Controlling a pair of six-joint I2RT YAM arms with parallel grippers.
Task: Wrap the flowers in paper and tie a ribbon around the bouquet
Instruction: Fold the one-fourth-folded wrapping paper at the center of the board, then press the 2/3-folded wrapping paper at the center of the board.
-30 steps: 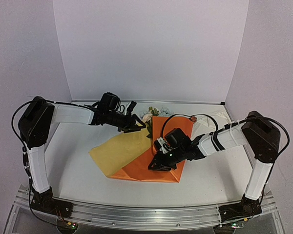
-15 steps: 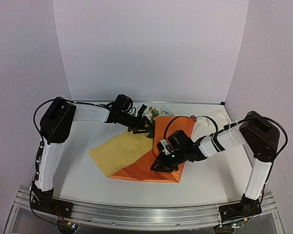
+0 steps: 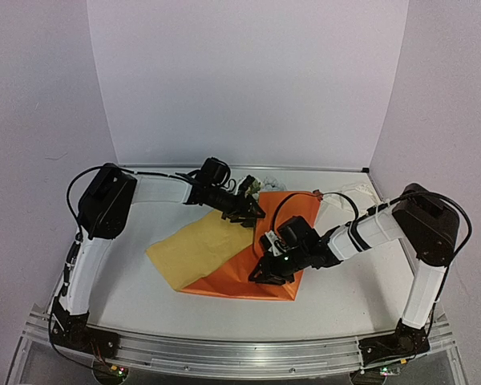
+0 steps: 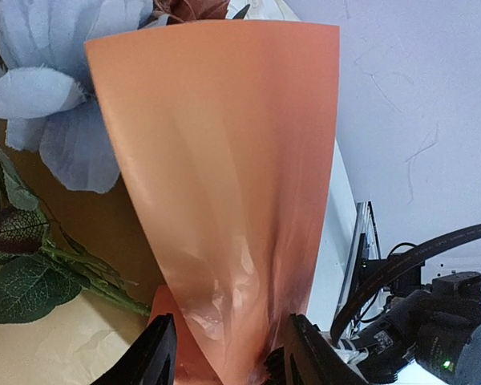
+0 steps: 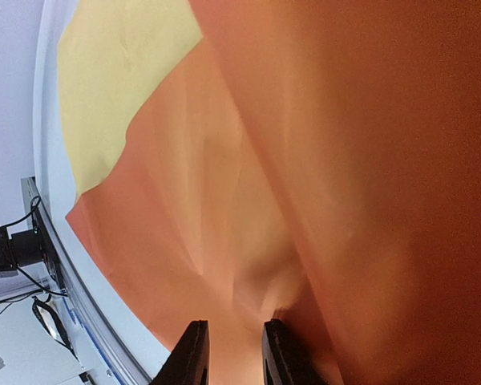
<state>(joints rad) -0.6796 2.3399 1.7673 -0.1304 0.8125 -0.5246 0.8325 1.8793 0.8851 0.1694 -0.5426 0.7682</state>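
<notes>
The left arm (image 3: 156, 189) stood up from its base to an elbow high on the left and stretched its forearm rightward toward the middle. The left gripper (image 3: 254, 211) pointed right, its fingers (image 4: 155, 357) partly apart and open at the edge of the paper (image 4: 224, 160). The right arm (image 3: 369, 230) bent at an elbow high on the right and reached leftward and down, with the right gripper (image 3: 262, 273) low, near the left one and closer to the bases, its fingers (image 5: 194, 353) nearly together and pinching the paper.
</notes>
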